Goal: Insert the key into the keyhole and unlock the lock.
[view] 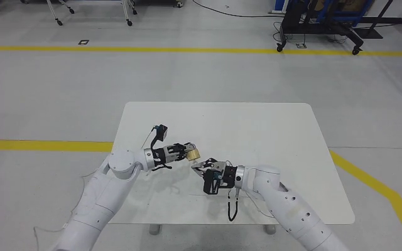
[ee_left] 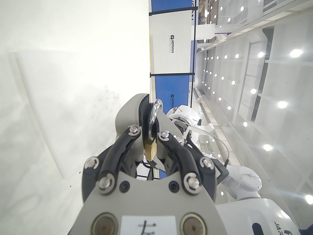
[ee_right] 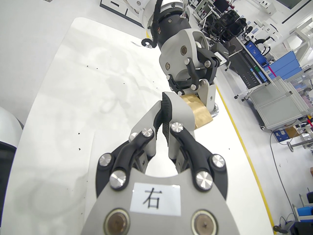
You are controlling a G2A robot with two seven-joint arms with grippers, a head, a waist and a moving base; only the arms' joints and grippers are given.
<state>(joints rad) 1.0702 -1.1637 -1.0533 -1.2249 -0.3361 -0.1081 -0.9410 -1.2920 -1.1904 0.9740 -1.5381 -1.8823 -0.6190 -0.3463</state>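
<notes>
Brass padlock [ee_right: 201, 114] is pinched by the left gripper [ee_left: 150, 117] and held above the bench [view: 282, 125]. The right gripper [ee_right: 166, 110], jaws pressed together, is aimed tip-first just beside the padlock's body. Whether a key is gripped cannot be told.

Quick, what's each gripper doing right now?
Left gripper: closed on the lock.
Right gripper: closed; whether it holds anything cannot be told.
</notes>
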